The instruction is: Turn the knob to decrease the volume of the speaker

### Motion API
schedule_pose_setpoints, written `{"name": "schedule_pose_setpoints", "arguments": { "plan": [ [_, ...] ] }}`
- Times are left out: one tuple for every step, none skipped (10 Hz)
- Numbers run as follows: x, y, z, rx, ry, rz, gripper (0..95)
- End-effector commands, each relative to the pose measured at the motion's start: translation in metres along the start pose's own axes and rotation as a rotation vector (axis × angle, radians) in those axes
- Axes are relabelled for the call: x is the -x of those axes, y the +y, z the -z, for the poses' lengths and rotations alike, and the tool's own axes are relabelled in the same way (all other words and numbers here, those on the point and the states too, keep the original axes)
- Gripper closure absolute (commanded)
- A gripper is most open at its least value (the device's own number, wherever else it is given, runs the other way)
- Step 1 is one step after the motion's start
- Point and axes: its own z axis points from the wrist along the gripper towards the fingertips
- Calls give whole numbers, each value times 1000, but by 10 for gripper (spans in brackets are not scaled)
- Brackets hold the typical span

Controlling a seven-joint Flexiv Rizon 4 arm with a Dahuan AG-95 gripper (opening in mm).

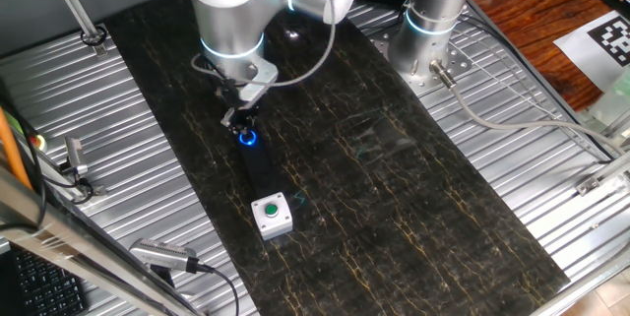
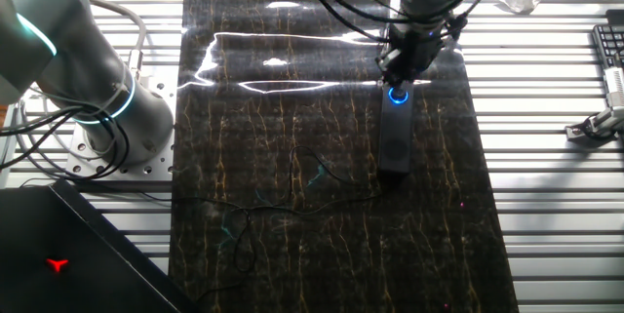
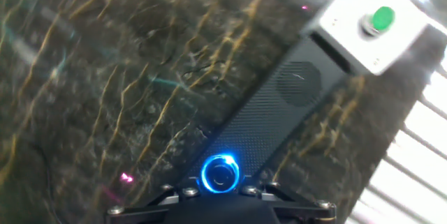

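Observation:
The speaker (image 1: 261,168) is a long flat black bar lying on the dark marbled mat; it also shows in the other fixed view (image 2: 395,137) and in the hand view (image 3: 279,105). The knob (image 1: 246,139) sits at the speaker's end nearest the arm and glows with a blue ring (image 2: 397,96) (image 3: 221,173). My gripper (image 1: 240,124) hangs straight over the knob, very close above it (image 2: 398,77). In the hand view only the gripper's dark body (image 3: 221,206) shows at the bottom edge, and the whole blue ring is visible. The fingertips are hidden.
A small white box with a green button (image 1: 272,214) stands at the speaker's far end (image 3: 374,21). A second arm's base (image 1: 433,21) (image 2: 97,108) stands on the ribbed metal table beside the mat. Cables and clamps lie along the metal edges (image 1: 167,257).

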Motion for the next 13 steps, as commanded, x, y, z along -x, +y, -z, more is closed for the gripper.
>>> {"name": "schedule_pose_setpoints", "arguments": {
  "plan": [
    [8,0,41,69,27,-1203,950],
    [13,1,48,92,48,-1505,950],
    [14,1,49,101,48,-1605,950],
    [16,1,52,123,35,-1747,950],
    [18,3,58,155,29,-1813,950],
    [21,4,66,178,38,-1864,950],
    [24,6,70,194,32,-1900,950],
    [28,8,78,213,11,-1949,950],
    [29,9,81,218,6,-1956,950],
    [30,10,85,220,6,-1949,950],
    [30,10,86,219,5,-1944,950],
    [30,10,86,219,5,-1934,950],
    [31,11,86,219,4,-1929,950]
  ]
}}
